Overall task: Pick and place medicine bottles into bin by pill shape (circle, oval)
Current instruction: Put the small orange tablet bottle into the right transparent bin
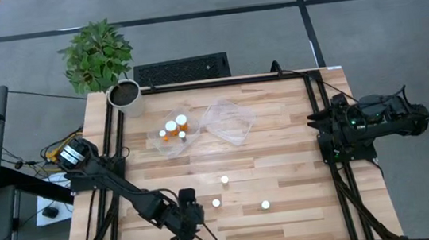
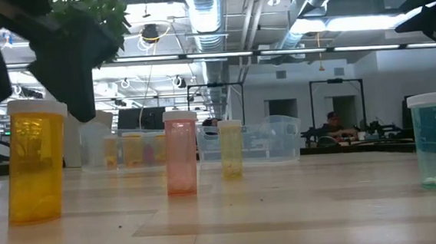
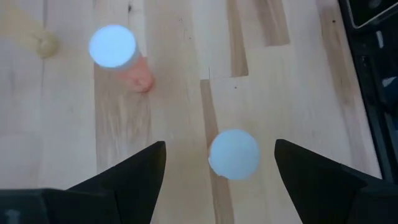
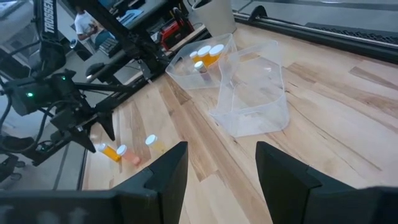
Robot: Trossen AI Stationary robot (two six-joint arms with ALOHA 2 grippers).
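Note:
My left gripper (image 3: 221, 171) is open near the table's front edge (image 1: 187, 223), pointing down. A white-capped orange bottle (image 3: 234, 154) stands upright on the table between and below its fingers, with a gap on each side. In the low view the fingers (image 2: 77, 86) hang just above this bottle (image 2: 36, 161); the gripper hides it in the high view. A pink bottle (image 1: 216, 203), a yellow one (image 1: 225, 180) and a blue one (image 1: 265, 206) stand upright on the table to its right. My right gripper (image 4: 221, 180) is open and empty at the table's right edge (image 1: 336, 135).
A clear tray (image 1: 157, 142) at the far centre holds three orange bottles (image 1: 175, 128); a second clear tray (image 1: 229, 122) stands beside it on the right. A white plant pot (image 1: 126, 97) is at the far left corner. Bare wood lies between the trays and the loose bottles.

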